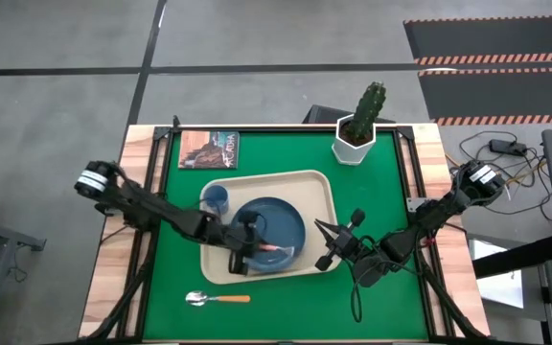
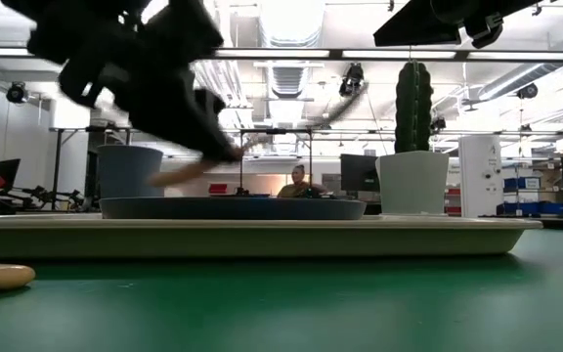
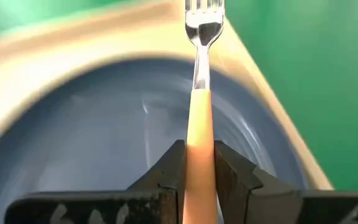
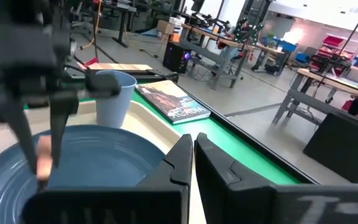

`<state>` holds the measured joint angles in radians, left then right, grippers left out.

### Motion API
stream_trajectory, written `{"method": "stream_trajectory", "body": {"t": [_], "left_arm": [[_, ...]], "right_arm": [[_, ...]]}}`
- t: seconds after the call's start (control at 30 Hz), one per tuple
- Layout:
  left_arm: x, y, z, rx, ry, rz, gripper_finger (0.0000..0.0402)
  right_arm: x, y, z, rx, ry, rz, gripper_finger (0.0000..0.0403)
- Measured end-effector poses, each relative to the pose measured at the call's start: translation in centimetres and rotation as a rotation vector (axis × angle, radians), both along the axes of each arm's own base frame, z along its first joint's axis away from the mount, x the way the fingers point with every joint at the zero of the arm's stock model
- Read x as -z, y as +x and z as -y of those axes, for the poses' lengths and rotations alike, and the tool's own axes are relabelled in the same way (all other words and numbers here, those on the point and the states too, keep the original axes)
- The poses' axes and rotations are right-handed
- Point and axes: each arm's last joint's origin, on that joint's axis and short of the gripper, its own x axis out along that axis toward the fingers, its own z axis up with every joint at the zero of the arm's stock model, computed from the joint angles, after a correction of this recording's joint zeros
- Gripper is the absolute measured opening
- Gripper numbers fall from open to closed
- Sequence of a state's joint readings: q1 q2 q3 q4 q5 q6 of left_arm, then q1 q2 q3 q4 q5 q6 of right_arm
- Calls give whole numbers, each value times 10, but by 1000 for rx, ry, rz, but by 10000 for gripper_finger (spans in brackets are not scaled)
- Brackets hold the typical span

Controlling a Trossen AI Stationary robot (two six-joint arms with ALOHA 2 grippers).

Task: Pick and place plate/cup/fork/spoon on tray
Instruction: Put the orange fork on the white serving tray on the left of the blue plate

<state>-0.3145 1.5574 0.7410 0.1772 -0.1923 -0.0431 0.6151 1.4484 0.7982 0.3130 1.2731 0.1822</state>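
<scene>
The left hand is clamped on the fork by its handle, tines forward over the plate (already on the tray), presumably for setting down. The right hand, pressed together, waits beside the tray. The spoon lies on the worktop.

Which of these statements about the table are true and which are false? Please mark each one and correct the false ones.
1. The cup stands on the tray. True.
2. The left gripper holds the spoon. False: its fingers are around the fork by the orange handle, above the plate.
3. The spoon lies on the tray. False: it lies on the green table, in front of the tray.
4. The right gripper is shut and holds nothing. True.
5. The cactus pot stands on the tray. False: it stands on the table beyond the tray.
</scene>
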Motion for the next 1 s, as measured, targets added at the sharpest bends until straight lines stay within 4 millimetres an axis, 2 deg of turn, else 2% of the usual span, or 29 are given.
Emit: {"method": "stream_trajectory", "body": {"t": [0.23,0.4,0.6,0.8,1.0], "left_arm": [[-42,-18,9,-78,-8,164,42],[-56,-32,13,-239,-90,215,44],[-58,-52,13,-430,-264,22,44],[-62,-67,21,-615,-474,-172,45],[-58,-85,34,-778,-601,-300,45]], "right_arm": [[-2,2,4,-32,33,1,9],[-9,9,28,-145,200,-33,9],[-8,10,68,-243,460,-188,9],[6,18,87,-173,445,-247,9],[22,24,92,-156,417,-323,9]]}}
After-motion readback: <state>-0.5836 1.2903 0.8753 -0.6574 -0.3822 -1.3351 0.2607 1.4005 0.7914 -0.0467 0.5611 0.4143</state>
